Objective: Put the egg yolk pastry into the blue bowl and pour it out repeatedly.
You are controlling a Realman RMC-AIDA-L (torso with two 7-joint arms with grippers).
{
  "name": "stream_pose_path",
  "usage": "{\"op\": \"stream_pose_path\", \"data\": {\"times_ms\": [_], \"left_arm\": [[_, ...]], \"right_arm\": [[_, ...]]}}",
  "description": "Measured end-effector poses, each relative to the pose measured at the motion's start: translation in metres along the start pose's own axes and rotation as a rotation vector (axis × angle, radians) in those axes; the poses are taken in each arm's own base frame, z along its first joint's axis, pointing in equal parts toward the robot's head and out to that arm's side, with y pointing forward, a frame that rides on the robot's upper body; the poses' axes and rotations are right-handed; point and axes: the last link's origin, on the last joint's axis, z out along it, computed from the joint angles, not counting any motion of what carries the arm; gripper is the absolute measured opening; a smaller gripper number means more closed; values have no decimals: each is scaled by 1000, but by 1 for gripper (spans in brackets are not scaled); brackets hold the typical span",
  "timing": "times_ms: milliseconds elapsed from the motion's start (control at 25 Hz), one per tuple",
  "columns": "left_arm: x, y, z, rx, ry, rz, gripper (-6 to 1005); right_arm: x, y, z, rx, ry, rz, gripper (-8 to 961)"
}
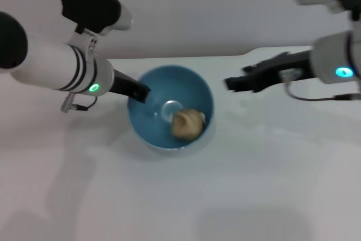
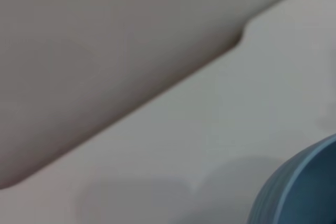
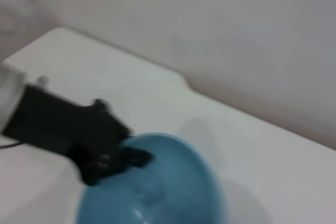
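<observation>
The blue bowl is seen held up above the white bench, seemingly tilted, with its open mouth turned up toward the head camera; one thing is held in it, the egg yolk pastry, which lies against the inner wall on the side away from the left claw, close to the rim and beside a bright glint on the glossy floor of the bowl; nothing else is seen in the bowl.

The left claw is clamped on the bowl's rim, its dark fingers closed over the edge on the side nearest its own arm; the same grip is shown in the right wrist view, where the left claw is pinched on the rim of the bowl; in the left wrist view only a curved piece of the bowl's outer wall is seen, with bare bench beyond it.

The right claw is held above the bench on the far side of the bowl from the left claw, near the rim but apart from it, with nothing in it; whether its fingers are apart or together cannot be told, since they are blurred.

A green light is lit on the left arm and a cyan one on the right arm; no brand, label or writing can be read on any of these.
</observation>
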Motion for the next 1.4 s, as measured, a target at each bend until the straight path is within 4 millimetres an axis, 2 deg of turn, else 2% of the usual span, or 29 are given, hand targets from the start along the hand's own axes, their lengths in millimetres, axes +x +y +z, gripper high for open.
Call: {"op": "stream_pose_path", "data": {"times_ms": [200,320,560,720,920,1160,1400], "left_arm": [[-3,-15,0,71,88,-32,1],[-3,-20,-1,101,125,-43,1],[-8,-24,-3,158,206,-36,1],[-13,-16,-3,197,273,27,1],[-17,3,-7,276,445,149,1],[-24,25,-20,360,703,220,1],[-35,57,-19,382,849,362,1]], "right_arm": [[23,-28,-21,49,-26,129,494],[42,-41,-33,76,-29,205,494],[81,-59,-38,105,11,328,494],[101,-68,-40,118,31,373,493],[114,-75,-41,125,32,431,493],[115,-77,-41,127,29,443,494],[111,-77,-40,124,24,436,494]]}}
